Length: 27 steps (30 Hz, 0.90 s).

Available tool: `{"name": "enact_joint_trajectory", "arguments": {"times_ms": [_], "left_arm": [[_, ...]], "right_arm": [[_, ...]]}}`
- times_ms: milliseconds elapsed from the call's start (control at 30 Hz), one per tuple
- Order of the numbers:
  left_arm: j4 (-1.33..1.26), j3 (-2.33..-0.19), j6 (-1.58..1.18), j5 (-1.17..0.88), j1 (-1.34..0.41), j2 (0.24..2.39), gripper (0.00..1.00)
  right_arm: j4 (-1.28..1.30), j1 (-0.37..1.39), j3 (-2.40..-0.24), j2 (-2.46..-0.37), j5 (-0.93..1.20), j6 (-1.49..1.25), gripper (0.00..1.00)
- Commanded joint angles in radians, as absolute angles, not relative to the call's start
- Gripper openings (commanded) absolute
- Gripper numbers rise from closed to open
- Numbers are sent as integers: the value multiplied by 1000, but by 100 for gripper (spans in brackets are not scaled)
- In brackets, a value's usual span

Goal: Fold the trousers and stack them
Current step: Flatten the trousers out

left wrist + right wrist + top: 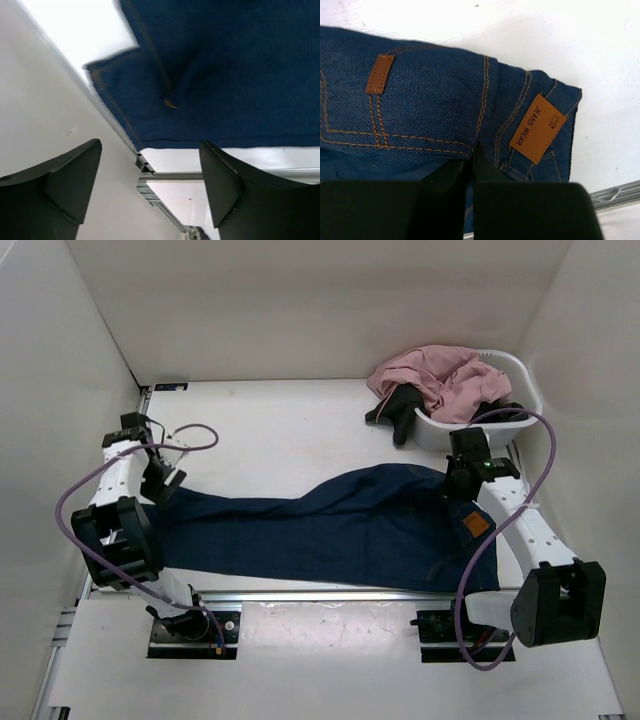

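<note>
The dark blue trousers (340, 525) lie flat across the table, legs to the left and waist to the right, with an orange-brown patch (477, 526) near the waistband. My left gripper (160, 480) hovers over the leg ends. In the left wrist view it (150, 145) is open with nothing between its fingers, and the leg hems (150, 115) lie just beyond the tips. My right gripper (462, 480) is at the far edge of the waist. In the right wrist view its jaws (475, 150) are pinched together on the denim (430, 100) beside the "JEANS WEAR" patch (537, 127).
A white basket (520, 375) at the back right holds a pink garment (430, 375), and a black garment (400, 410) hangs over its left side. A metal rail (330, 592) runs along the near table edge. White walls close in on the left, back and right.
</note>
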<state>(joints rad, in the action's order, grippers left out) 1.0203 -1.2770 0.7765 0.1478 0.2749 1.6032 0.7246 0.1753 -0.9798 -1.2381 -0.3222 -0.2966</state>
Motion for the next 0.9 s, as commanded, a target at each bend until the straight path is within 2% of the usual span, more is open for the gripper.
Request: {"name": "enact_joint_trajectory", "arguments": {"times_ms": [0,200,267,333,367,400,433,467,733,867], "left_arm": [[982,-1175,854,103,282,1575,93],[980,-1204,836,46,282,1712,93],[940,-1204,827,73,282,1779,90],[931,-1225,801,130,282,1848,82],[945,-1236,801,130,293,1867,56],[962,-1252,801,130,293,1882,40],[983,-1285,792,130,304,1893,19],[1002,-1304,792,115,304,1893,14],[1210,-1613,865,-124,379,1721,14],[1273,-1666,914,-229,379,1719,14]], "right_arm": [[729,187,-1020,-1264,-305,-262,0],[747,187,-1042,-1282,-316,-252,0],[738,187,-1042,-1282,-325,-252,0],[738,187,-1042,-1292,-334,-262,0],[738,187,-1051,-1292,-334,-262,0],[738,187,-1051,-1292,-344,-273,0],[752,187,-1061,-1292,-359,-273,0],[752,187,-1062,-1292,-370,-273,0],[796,187,-1034,-1195,-408,-291,0],[796,187,-986,-1160,-408,-291,0]]}}
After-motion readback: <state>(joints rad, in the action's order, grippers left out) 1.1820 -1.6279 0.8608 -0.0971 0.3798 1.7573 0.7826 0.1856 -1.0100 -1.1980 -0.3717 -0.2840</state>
